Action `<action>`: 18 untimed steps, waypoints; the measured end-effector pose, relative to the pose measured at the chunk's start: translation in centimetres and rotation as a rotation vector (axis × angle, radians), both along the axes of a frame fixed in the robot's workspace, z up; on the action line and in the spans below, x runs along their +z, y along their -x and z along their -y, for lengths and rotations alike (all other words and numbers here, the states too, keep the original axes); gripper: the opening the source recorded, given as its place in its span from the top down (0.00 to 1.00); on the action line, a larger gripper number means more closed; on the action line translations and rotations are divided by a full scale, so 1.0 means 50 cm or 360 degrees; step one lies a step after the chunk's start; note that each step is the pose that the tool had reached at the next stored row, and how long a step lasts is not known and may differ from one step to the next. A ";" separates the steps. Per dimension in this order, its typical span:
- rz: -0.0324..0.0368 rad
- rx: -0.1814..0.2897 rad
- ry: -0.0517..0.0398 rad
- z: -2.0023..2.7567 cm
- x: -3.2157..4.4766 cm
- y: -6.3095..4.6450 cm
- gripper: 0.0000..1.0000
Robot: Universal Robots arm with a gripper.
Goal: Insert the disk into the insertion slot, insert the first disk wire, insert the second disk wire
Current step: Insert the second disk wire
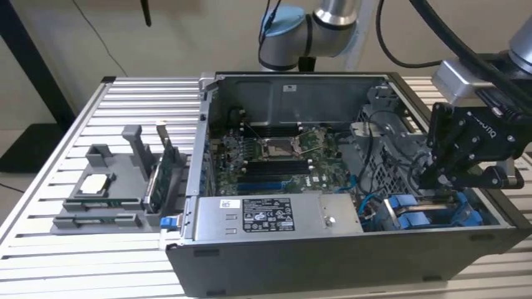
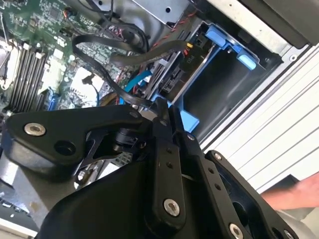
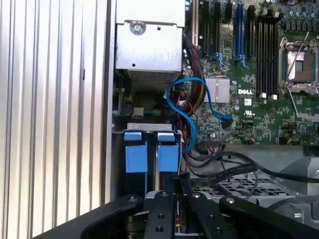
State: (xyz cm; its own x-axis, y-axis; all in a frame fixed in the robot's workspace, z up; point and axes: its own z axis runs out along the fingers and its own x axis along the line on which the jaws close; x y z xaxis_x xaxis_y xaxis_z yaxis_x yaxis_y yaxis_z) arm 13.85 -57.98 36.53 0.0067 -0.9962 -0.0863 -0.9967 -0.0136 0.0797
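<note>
My black gripper [image 1: 438, 177] hangs inside the open computer case [image 1: 249, 265], at the exterior view's right, just above the blue drive bays. The insertion slot [image 2: 219, 84] is a grey metal bay with blue fittings. The disk [image 2: 172, 79] sits in it edge-on in its blue carrier [image 3: 167, 154]. A black plug with coloured wires [image 2: 192, 57] lies against the disk's end. In the second wrist view the gripper [image 2: 162, 105] has its fingers pressed together on the end of a flat black disk wire [image 2: 117, 94], a short way from the disk.
The grey power-supply box [image 1: 275, 215] stands beside the bays, with a blue cable [image 3: 192, 99] looping past it over the green motherboard [image 1: 275, 156]. A grey fixture [image 1: 104, 199] with spare parts lies on the slatted table [image 1: 50, 261]. A person's hand [image 2: 294, 191] shows outside the case.
</note>
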 end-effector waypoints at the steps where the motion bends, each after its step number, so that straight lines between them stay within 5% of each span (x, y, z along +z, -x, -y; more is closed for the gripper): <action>1: 0.0006 0.0000 0.0001 0.0001 -0.002 0.000 0.84; 8: 0.0077 0.0000 0.0011 0.0004 -0.013 0.000 0.84; 12: 0.0100 0.0000 0.0022 0.0001 -0.020 0.000 0.84; 18: 0.0120 0.0003 0.0031 0.0002 -0.035 -0.005 0.84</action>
State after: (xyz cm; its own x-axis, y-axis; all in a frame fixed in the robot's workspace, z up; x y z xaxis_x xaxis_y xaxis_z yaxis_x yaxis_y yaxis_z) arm 14.09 -57.99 34.78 0.0141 -0.9977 -0.0663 -0.9999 -0.0144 0.0049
